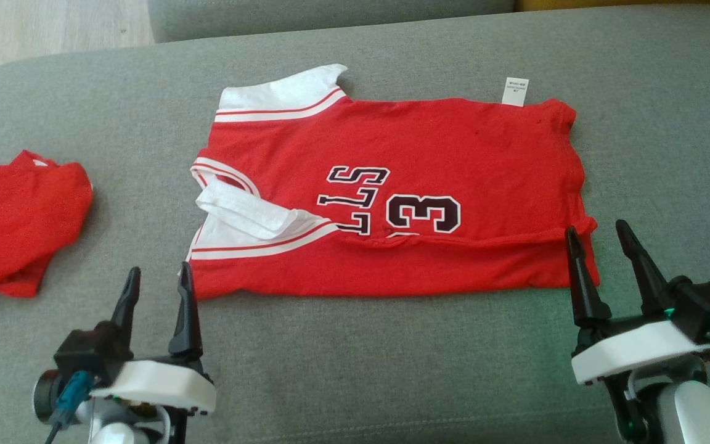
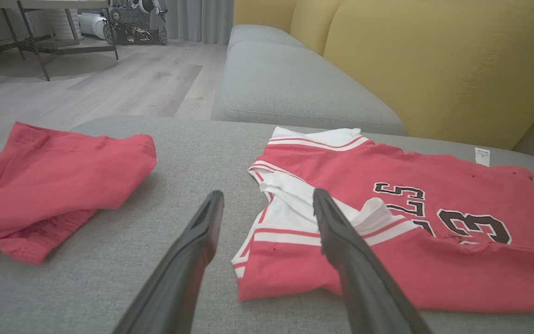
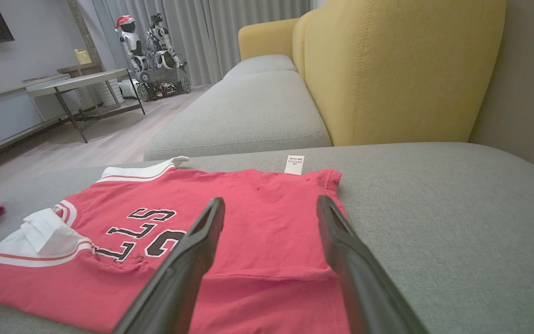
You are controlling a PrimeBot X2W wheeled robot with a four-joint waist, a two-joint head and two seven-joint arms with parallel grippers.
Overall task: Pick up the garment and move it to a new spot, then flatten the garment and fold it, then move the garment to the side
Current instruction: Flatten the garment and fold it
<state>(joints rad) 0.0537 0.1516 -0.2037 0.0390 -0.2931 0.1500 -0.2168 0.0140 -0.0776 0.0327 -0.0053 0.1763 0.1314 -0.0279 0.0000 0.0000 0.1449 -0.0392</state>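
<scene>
Jersey [image 1: 404,154] is lying flat on the grey cushion [image 1: 392,370], its near edge folded over. Fabric is looking thin, soft and light, likely sagging unless pinched at both near corners. Both grippers are standing spread and empty. Left gripper [image 1: 159,269] is hovering just beside the near-left corner, right gripper [image 1: 596,228] at the near-right corner.
</scene>
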